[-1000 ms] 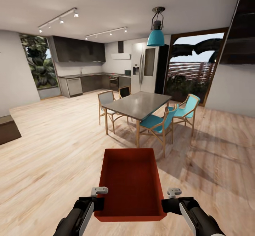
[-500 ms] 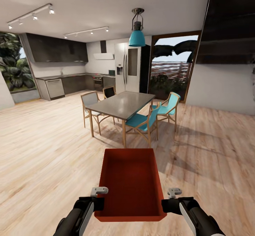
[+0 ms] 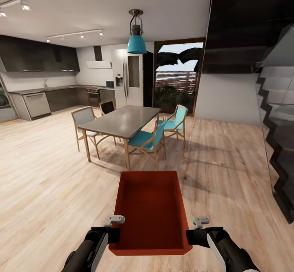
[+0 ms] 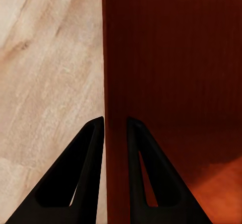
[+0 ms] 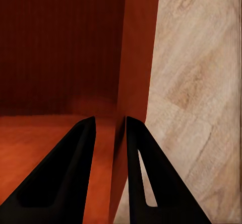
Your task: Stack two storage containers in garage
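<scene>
Turned rightward over the last second, dining table (image 3: 122, 121) sliding toward 11 o'clock and staircase (image 3: 279, 141) entering at 3, storage container (image 3: 150, 211) carried at 6, left gripper (image 4: 115, 128) and right gripper (image 5: 110, 126) each clamped on a side wall, likely garage-bound.

No readable text, label, brand, number or sign anywhere.
</scene>
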Motion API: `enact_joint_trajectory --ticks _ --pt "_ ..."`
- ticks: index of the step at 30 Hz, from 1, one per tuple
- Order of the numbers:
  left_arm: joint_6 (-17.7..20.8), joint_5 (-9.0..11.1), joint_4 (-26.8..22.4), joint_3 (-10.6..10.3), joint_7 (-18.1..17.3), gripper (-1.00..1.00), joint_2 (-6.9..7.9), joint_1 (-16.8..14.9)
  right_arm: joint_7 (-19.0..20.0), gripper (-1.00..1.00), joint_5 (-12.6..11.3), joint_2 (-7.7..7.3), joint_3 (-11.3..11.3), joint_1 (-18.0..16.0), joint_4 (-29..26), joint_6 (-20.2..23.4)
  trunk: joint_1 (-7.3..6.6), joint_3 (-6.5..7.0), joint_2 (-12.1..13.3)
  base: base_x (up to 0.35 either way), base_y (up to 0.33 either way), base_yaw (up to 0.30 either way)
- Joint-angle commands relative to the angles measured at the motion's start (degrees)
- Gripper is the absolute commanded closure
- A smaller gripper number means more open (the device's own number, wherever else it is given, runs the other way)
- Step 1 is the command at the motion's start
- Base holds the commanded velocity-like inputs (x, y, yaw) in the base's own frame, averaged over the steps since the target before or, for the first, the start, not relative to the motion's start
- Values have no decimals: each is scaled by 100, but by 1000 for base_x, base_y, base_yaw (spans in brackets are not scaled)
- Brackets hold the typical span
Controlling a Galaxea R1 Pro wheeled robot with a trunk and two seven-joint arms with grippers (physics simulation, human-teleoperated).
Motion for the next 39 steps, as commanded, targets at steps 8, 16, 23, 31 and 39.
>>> enact_joint_trajectory --ticks 8,16,23,31,39 --pt "38 -135 1 1 28 100 12 1 -7 100 -33 -12 46 -8 -16 -19 0 -7 -5 0 0 -293" --pt "41 -135 -1 1 28 100 12 1 -7 100 -33 -12 47 -8 -12 -154 0 -7 -5 0 0 -293" --pt "39 -135 0 1 28 100 12 1 -7 100 -33 -12 47 -8 -7 -163 0 -7 -5 0 0 -293" --pt "35 -135 1 1 28 100 12 1 -7 100 -30 -12 47 -8 36 -163 0 2 -5 0 0 -289" --pt "37 -135 -1 1 28 100 12 1 -7 100 -24 -12 47 -9 37 -163 0 46 -5 0 0 -252"
